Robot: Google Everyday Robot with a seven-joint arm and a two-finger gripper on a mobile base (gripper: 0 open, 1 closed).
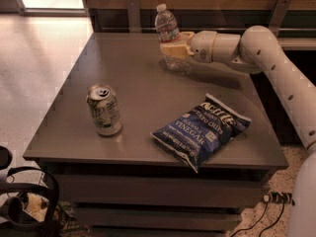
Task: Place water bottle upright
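Observation:
The water bottle (166, 27) is a small clear ribbed bottle with a white cap and a reddish-white label band. It stands nearly upright at the far middle of the grey table (133, 90), its base at or just above the surface. My gripper (173, 50) reaches in from the right on the white arm (256, 48) and is shut on the bottle's lower half, hiding part of it.
A silver-green soda can (104, 109) stands upright at the table's front left. A blue bag of chips (201, 130) lies flat at the front right. A dark wall and rail run behind the table. Cables sit on the floor at lower right and a dark object at lower left.

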